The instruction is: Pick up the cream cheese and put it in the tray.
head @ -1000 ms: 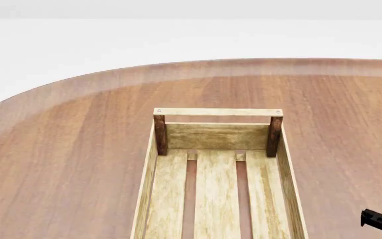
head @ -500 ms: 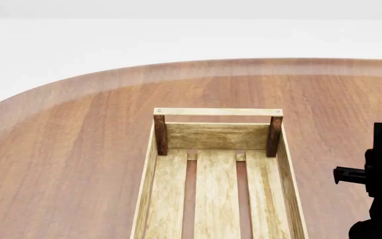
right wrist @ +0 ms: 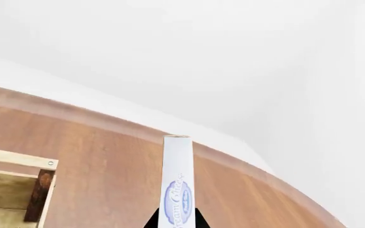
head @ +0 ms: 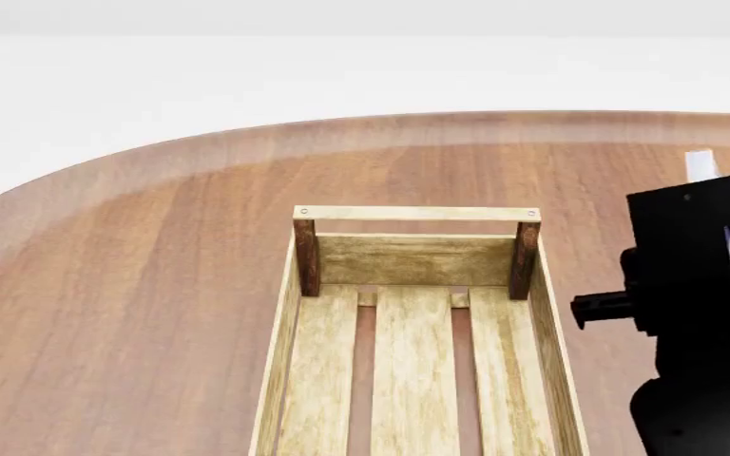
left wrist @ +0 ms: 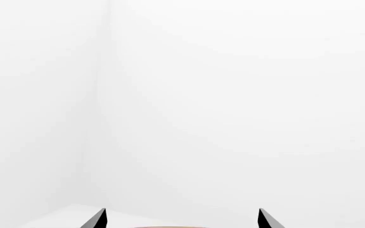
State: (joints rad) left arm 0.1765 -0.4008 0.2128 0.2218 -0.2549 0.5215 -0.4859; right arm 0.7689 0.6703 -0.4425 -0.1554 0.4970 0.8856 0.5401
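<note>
Cream cheese (right wrist: 177,185) in right claw (right wrist: 176,224), beside tray (head: 413,215)

- On the cream cheese (right wrist: 177,190), pinched between the fingers of my right gripper (right wrist: 176,221), a pale blue oval logo carries blue script; I read "Cream Cheese" running along the narrow face, the first letters cut off at the picture's edge.
- Below the script in the same oval there is a smaller line, too fine for me to read.
- My head view shows only a white sliver of that box (head: 701,163), no lettering legible.
- My left wrist view shows nothing written.
</note>
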